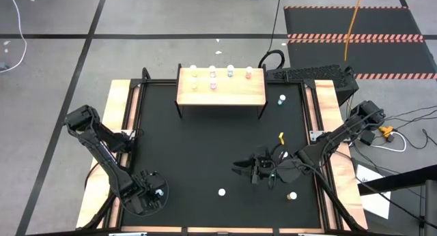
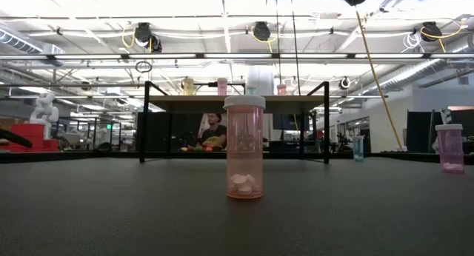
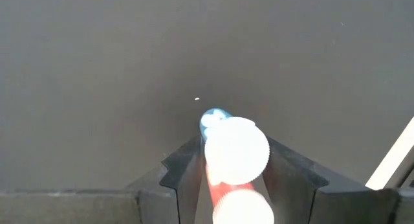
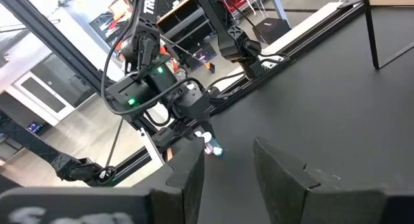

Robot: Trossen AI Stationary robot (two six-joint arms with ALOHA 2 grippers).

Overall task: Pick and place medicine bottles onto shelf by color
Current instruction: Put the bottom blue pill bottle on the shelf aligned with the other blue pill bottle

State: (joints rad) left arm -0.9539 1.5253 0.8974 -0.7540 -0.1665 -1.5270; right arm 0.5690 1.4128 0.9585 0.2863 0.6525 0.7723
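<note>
My left gripper (image 3: 236, 175) is near the table's front left corner (image 1: 156, 192), shut on a pink medicine bottle (image 3: 236, 153) with a white cap. My right gripper (image 4: 226, 175) hovers open and empty over the front right of the table (image 1: 247, 170). The light-wood shelf (image 1: 222, 93) stands at the far edge on black legs, with several bottles upright on top. A pink bottle (image 2: 244, 147) stands near the front edge (image 1: 222, 192). Another pink one (image 2: 449, 147) stands to its right, and a blue one (image 1: 281, 99) beside the shelf. My left gripper pinches the bottle between its two fingers (image 3: 184, 175), which stand on either side of the pink body (image 3: 217, 182) behind the white cap (image 3: 236, 149). The fingers come from above, pointing steeply down. Whether the bottle rests on the table or hangs clear, I cannot tell.
Wooden strips (image 1: 123, 127) border the black table top on the left and right. A small yellow piece (image 1: 280, 136) lies right of centre. The broad middle of the table between the arms and the shelf is bare black surface.
</note>
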